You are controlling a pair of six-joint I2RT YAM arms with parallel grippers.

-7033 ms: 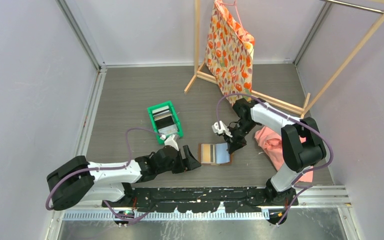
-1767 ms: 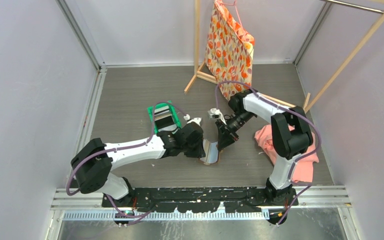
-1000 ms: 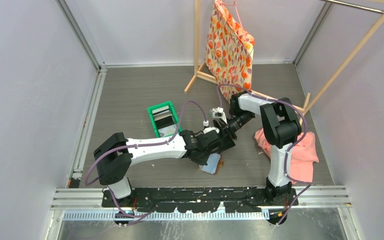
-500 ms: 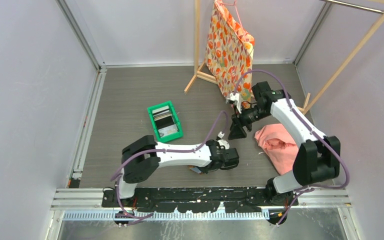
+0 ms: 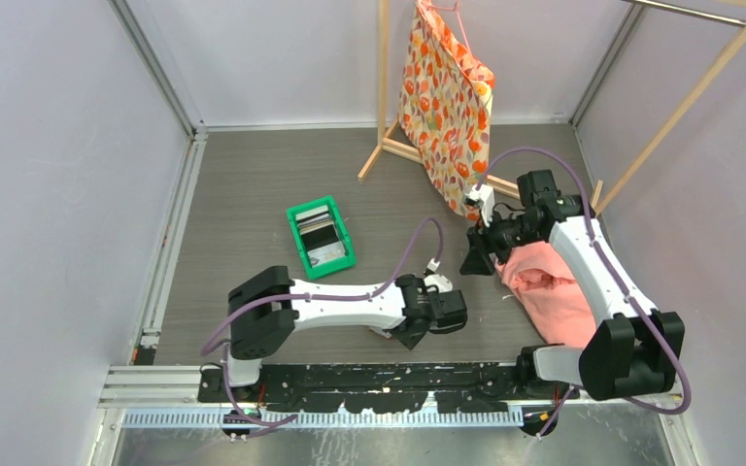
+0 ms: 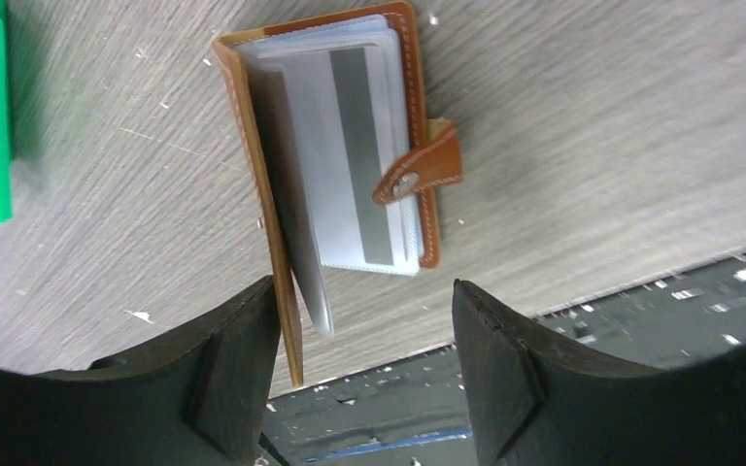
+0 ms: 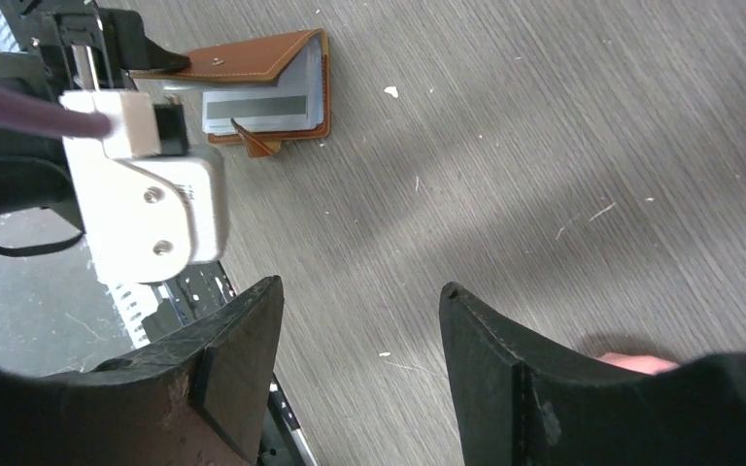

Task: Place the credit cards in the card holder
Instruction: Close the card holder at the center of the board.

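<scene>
The card holder [image 6: 340, 146] lies half folded on the table near the front rail, snap tab [image 6: 420, 177] undone, its brown cover [image 6: 264, 209] standing on edge. A grey striped credit card [image 6: 350, 146] shows inside its sleeves. My left gripper [image 6: 364, 291] hovers open just above it, the cover's edge close beside the left finger [image 6: 238, 369]. In the top view the left gripper [image 5: 410, 330] hides most of the holder. More credit cards [image 5: 317, 233] stand in the green bin [image 5: 342, 254]. My right gripper [image 7: 359, 291] is open and empty.
A pink cloth [image 5: 554, 291] lies under the right arm. A wooden rack [image 5: 386, 116] with a floral bag [image 5: 447, 97] stands at the back. The black base rail [image 6: 583, 330] runs right beside the holder. Grey walls enclose the table.
The right gripper opened and let go of the card holder, which now lies nearer the front rail. The right arm drew back to the right, over the pink cloth.
</scene>
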